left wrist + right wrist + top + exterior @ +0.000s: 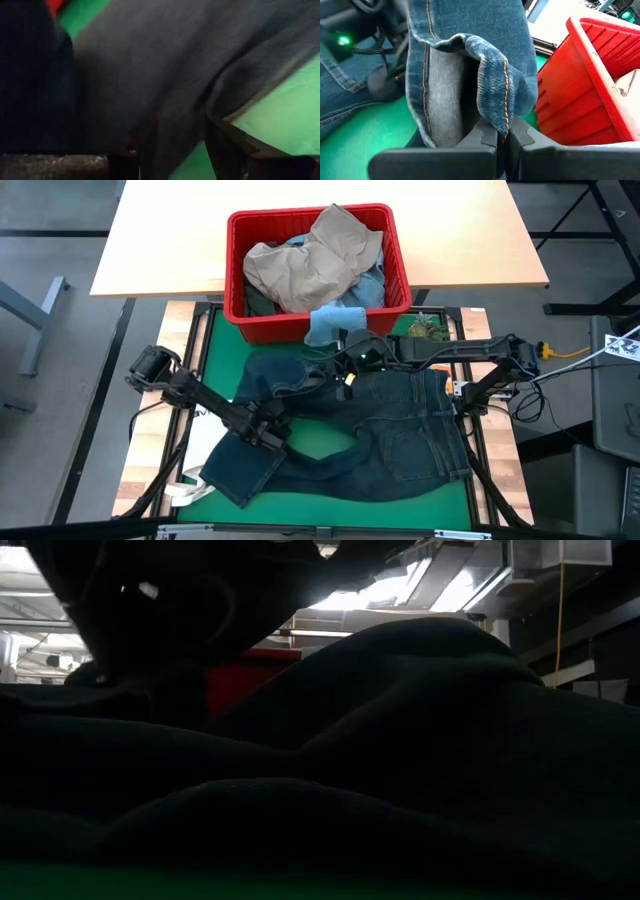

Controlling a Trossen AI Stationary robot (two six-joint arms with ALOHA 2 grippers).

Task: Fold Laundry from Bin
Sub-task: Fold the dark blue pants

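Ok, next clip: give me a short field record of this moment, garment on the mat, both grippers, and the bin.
garment on mat: dark jeans spread on the green mat
right gripper: shut on a denim edge of the jeans, near the bin
left gripper: over a jeans leg at the mat's left; fingers apart, grip unclear
bin: red, behind the mat, holding a tan garment
light blue cloth: draped over the bin's front rim

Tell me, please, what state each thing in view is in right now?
dark jeans: spread on the green mat, partly bunched.
right gripper: shut on the jeans' seamed edge, beside the bin.
left gripper: on a jeans leg, jaws around the cloth.
red bin: upright, still holding laundry.
tan garment: crumpled atop the bin.
light blue cloth: draped over the bin's rim.
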